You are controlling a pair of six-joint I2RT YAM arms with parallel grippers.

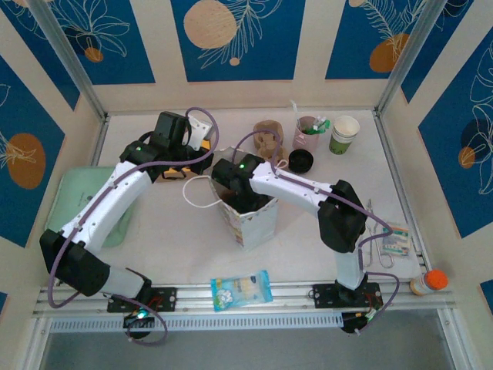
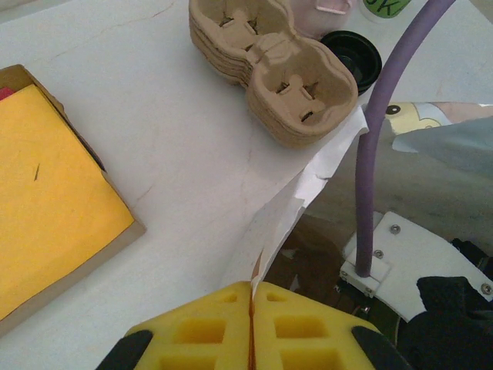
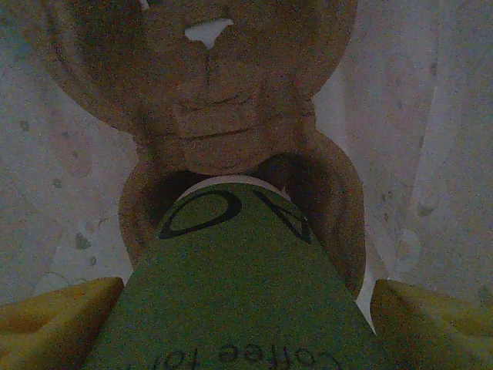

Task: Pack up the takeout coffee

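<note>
From above, the right gripper [image 1: 245, 200] is seen lowered into a white bag [image 1: 250, 227] at mid-table. In the left wrist view, the left gripper [image 2: 252, 291] is pinched together on the bag's paper edge, near a carrier stack [image 2: 273, 69]. In the right wrist view, the cup [image 3: 231, 301] is seated in a carrier [image 3: 208, 116] well, between the spread fingers [image 3: 54, 324]; whether it is gripped cannot be told.

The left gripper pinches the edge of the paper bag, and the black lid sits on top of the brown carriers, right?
Not quite: the left gripper does pinch the edge of the paper bag, but the black lid lies on the table beside the brown carriers, as the left wrist view shows.
</note>
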